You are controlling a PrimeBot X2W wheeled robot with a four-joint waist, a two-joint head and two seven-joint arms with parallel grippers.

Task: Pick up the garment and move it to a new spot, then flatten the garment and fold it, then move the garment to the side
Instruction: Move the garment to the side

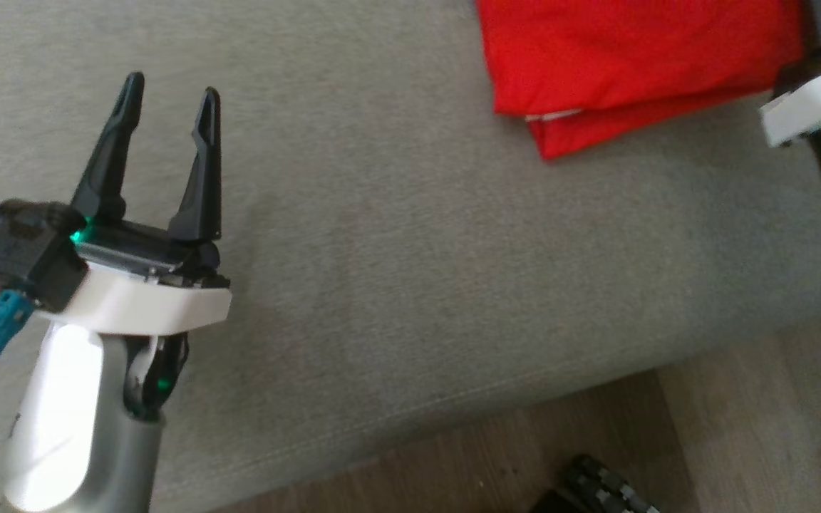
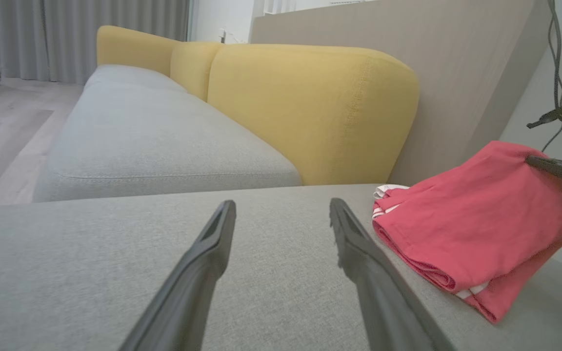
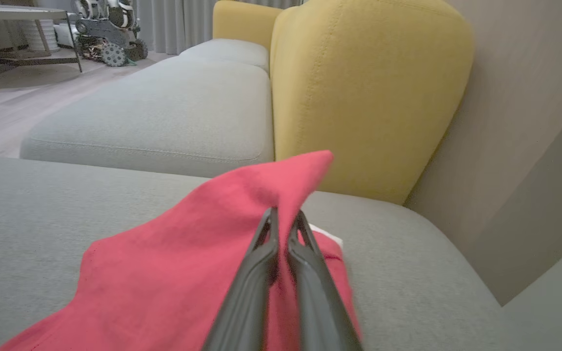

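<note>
The garment (image 1: 631, 57) is red with white stripes and lies folded on the grey sofa seat (image 1: 410, 235), at the far right. My right gripper (image 3: 286, 217) is shut on its upper layer, and the cloth (image 3: 164, 273) rises in a peak over the fingertips. In the left wrist view the right gripper's dark fingers (image 2: 561, 170) pinch the top edge of the garment (image 2: 476, 219). My left gripper (image 1: 172, 92) hovers open over bare cushion well to the left of the garment, with nothing between its fingers (image 2: 222, 229).
A yellow backrest (image 2: 310, 107) stands behind the seat, and a second grey cushion (image 3: 164, 112) stretches away past it. The seat's front edge (image 1: 453, 413) drops to wooden floor with a dark object (image 1: 596, 484) on it. Cables (image 2: 554, 97) hang at the right.
</note>
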